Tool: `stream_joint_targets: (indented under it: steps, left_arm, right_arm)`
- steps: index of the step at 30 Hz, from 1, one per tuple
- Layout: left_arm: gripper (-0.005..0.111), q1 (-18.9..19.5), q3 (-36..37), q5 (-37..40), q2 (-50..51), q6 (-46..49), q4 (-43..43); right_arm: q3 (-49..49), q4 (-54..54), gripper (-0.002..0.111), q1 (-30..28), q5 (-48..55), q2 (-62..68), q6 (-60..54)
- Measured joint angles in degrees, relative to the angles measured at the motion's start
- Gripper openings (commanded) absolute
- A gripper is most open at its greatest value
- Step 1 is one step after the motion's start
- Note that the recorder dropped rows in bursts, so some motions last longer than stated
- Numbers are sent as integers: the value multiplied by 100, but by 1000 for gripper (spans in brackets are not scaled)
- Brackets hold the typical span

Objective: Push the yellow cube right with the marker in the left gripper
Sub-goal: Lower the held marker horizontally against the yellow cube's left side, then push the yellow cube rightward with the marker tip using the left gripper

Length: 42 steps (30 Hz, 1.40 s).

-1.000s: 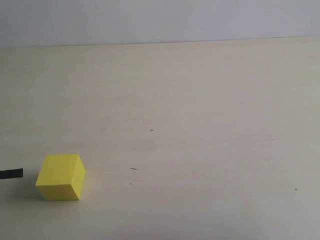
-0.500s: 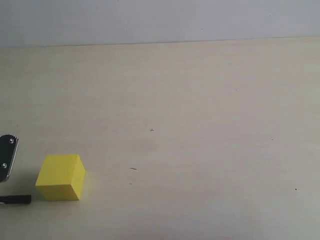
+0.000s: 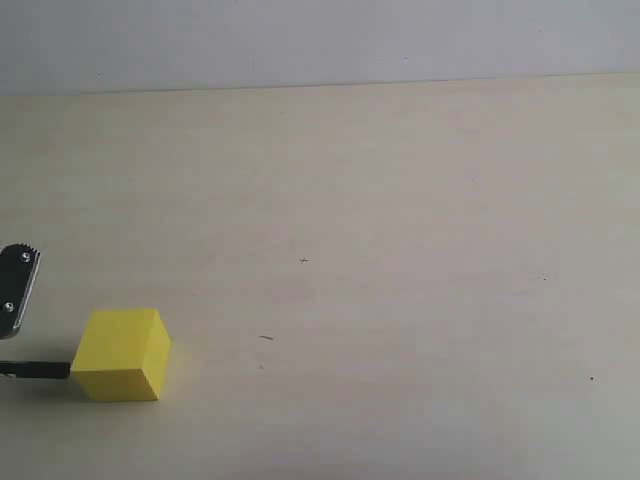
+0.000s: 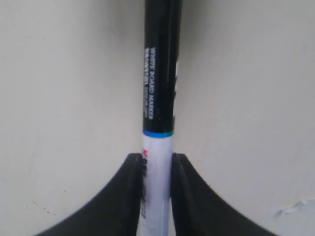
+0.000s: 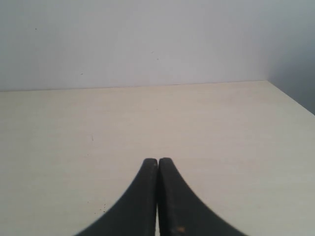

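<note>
Just left of the yellow cube, the marker, clamped in the left gripper, reaches its face. The cube is probably light and rigid, so push mid-face. The right gripper has its jaws pressed together, empty.

We noted the yellow cube matt and smooth, the marker cap glossy black plastic, its barrel smooth white, the table pale matt wood-look, the left gripper dull black

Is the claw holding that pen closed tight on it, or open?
Closed on it: the black fingers of the left claw press both sides of the marker at its white barrel, no gap visible.
</note>
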Motion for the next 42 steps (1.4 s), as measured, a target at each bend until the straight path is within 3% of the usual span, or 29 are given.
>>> stream_joint_targets:
  steps: [13, 42]
  left_arm:
    - [0, 143, -104, -288, 12, 340, -595]
    - [0, 143, -104, -31, 12, 363, -429]
  right_arm:
    - [0, 0, 0, 0, 0, 0, 0]
    - [0, 0, 0, 0, 0, 0, 0]
